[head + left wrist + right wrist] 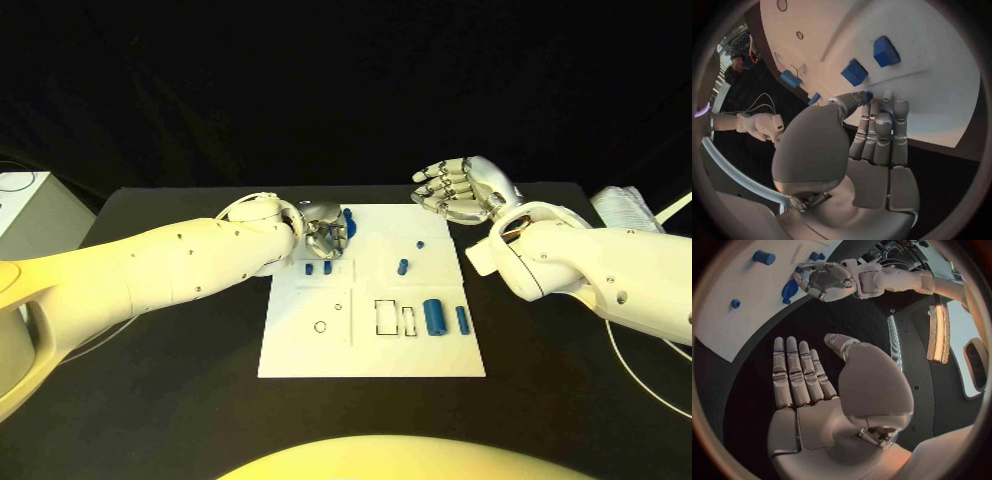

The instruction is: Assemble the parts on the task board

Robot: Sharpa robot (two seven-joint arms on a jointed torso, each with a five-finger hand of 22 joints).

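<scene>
The white task board (375,350) lies in the middle of the black table. My left hand (325,232) hovers over its far left corner with fingers curled around a blue part (348,221); that blue part (789,290) sticks out past the left hand (826,280) in the right wrist view. Blue glimpses show between its fingers (879,130). Two small blue blocks (317,268) sit just below that hand, seen close as blue blocks (870,62). My right hand (462,190) is off the board's far right corner, its fingers (798,372) straight and holding nothing.
More blue parts lie on the board: a small peg (420,243), a short piece (404,266), a thick cylinder (434,316) and a thin rod (463,320). Two rectangular outlines (388,317) and two rings (320,326) mark it. A white box (29,210) stands far left.
</scene>
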